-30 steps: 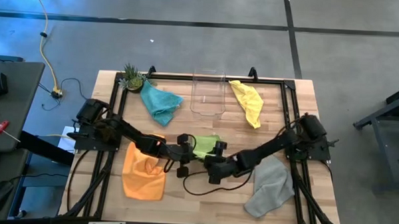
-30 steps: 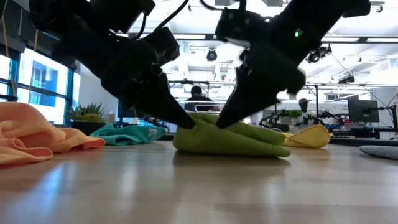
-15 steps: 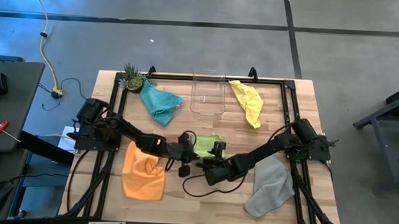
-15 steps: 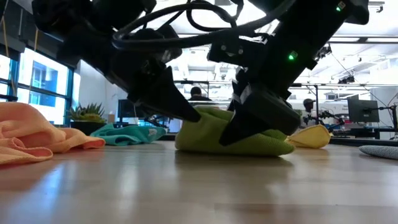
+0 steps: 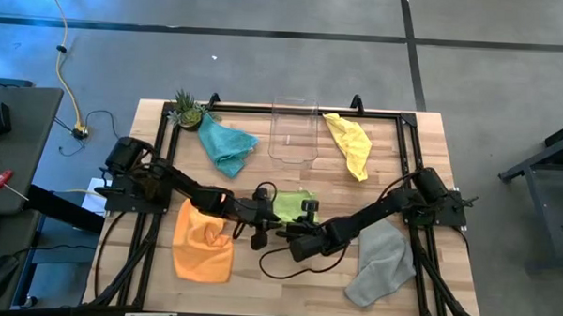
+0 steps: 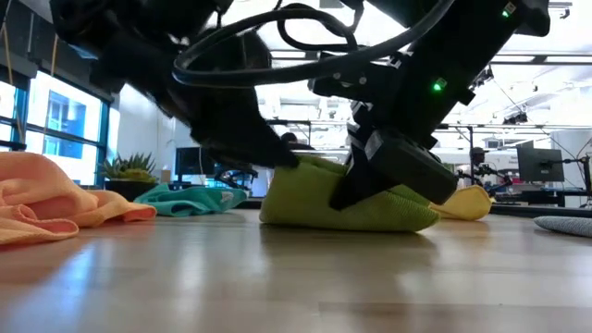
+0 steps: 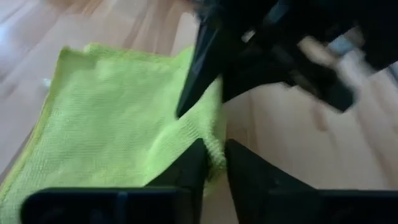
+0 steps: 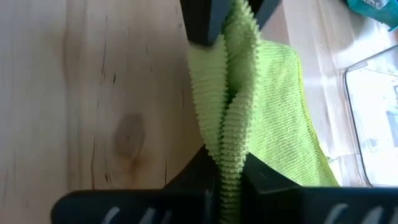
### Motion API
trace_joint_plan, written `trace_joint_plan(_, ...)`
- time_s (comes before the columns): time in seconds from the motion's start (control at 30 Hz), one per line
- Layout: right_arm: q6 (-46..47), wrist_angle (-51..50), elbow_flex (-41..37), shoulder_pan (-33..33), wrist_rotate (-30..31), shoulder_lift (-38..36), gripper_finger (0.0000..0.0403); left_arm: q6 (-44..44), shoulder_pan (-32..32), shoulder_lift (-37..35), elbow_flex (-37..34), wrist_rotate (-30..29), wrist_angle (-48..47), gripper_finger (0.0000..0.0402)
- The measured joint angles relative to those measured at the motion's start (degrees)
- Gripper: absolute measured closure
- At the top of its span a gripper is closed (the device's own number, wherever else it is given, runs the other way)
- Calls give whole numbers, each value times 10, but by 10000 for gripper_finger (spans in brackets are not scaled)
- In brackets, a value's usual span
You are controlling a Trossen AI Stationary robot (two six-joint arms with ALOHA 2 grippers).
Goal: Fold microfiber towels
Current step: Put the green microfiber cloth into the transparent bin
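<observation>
Cloth of lime green (image 5: pixel 291 205) lies mid-tabletop (image 5: pixel 287 280), folded, between both arms. Right pincer (image 8: pixel 225 177) is clamped on its near edge, a ridge of fabric pinched between the fingers. Left pincer (image 7: pixel 211 163) is letting go of the same edge just beside it, fingers slightly parted around the fabric.

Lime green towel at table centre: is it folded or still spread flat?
Partly folded. The lime green towel lies doubled in a thick bundle, with the right gripper shut on a bunched edge and the left gripper at the same edge.

Lime green towel (image 5: pixel 292 204) with a ribbed weave; orange towel (image 5: pixel 203 242), teal blue towel (image 5: pixel 227 145), yellow towel (image 5: pixel 350 143), grey towel (image 5: pixel 382 265). The worktop (image 5: pixel 286 290) is pale wood-grain; both arms are black.
</observation>
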Motion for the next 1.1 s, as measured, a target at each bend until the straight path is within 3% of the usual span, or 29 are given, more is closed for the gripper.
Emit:
trace_joint_plan(0.23, 0, -7, 1, -4, -32, -16, 400, 10, 4, -114, -46, 1, -57, 258)
trace_joint_plan(0.4, -5, -13, 1, -14, -60, -55, 401, -9, 24, -212, -118, -4, -53, 229)
trace_joint_plan(0.63, -12, -26, 1, -48, -130, -132, 402, -13, 61, -317, -206, -7, -40, 239)
trace_joint_plan(0.83, -11, -43, 4, -102, -193, -202, 402, 4, 105, -365, -245, -4, -39, 253)
trace_joint_plan(1.1, -69, -213, 149, -191, -212, -227, 402, 11, 172, -381, -262, 35, -43, 266)
